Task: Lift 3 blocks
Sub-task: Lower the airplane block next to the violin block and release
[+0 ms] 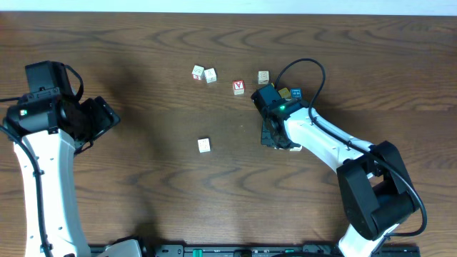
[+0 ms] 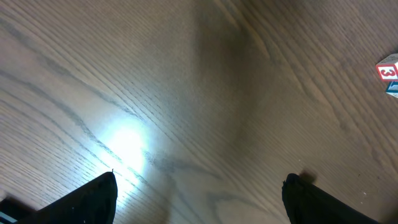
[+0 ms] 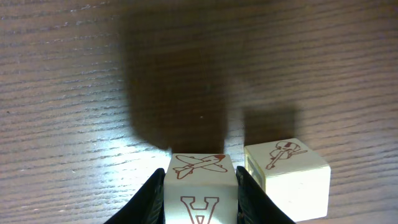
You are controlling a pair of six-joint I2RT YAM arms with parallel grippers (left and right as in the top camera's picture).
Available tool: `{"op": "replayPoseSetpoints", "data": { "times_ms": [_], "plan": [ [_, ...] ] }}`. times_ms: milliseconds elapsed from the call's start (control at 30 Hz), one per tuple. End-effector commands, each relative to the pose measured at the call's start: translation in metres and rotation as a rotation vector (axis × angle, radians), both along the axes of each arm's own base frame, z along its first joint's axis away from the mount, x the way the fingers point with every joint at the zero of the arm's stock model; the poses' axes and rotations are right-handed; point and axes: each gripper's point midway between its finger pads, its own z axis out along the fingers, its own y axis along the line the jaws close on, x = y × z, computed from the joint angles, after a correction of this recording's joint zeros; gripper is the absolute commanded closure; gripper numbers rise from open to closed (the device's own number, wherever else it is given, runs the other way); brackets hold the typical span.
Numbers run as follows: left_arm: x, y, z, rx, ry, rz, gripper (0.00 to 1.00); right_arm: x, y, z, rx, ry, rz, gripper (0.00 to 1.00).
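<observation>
Currently on the bench: two claws, assorted loose cubes

Overhead view. Item one is the dark wood-grain bench (image 1: 143, 43). At its left side is the left claw (image 1: 106, 118), well apart from every cube. Right of centre is the right claw (image 1: 275, 135), pointing down at the bench, and what it grips is hidden beneath it here. Peeking out just beside it is the second small cream cube (image 1: 295, 148). Near centre lies the lone small cream cube (image 1: 204, 145), apart from both claws. The far row has a pair of white cubes with coloured faces (image 1: 203, 73) close together, a red-lettered cube (image 1: 238, 87), a tan cube (image 1: 263, 77), then a yellow cube (image 1: 283, 93) and a blue cube (image 1: 295, 93) side by side.

Left wrist view. The left claw (image 2: 200, 180) is spread wide with nothing between its fingers, over bare bench. At the right edge is a cube with a red numeral 3 (image 2: 388, 71).

Right wrist view. The right claw (image 3: 201, 173) is closed partway, clamped on the small cream cube with red aeroplane drawing and letter A (image 3: 200, 202), one finger on each side. Whether this cube is off the bench cannot be told. The second small cream cube (image 3: 286, 177), with a red violin drawing on top, sits just beside the right-hand finger.
</observation>
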Motion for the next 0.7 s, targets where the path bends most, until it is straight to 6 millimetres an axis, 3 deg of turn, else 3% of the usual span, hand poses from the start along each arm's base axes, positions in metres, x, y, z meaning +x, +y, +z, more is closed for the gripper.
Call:
{"op": "replayPoseSetpoints", "data": {
  "times_ms": [0, 667],
  "plan": [
    [0.0004, 0.0025, 0.0026, 0.003, -0.004, 0.015, 0.15, 0.0019, -0.0051, 0.0057, 0.011, -0.009, -0.008, 0.78],
    [0.0004, 0.0025, 0.0026, 0.003, -0.004, 0.015, 0.15, 0.0018, -0.0130, 0.0062, -0.029, -0.008, 0.016, 0.76]
  ]
}}
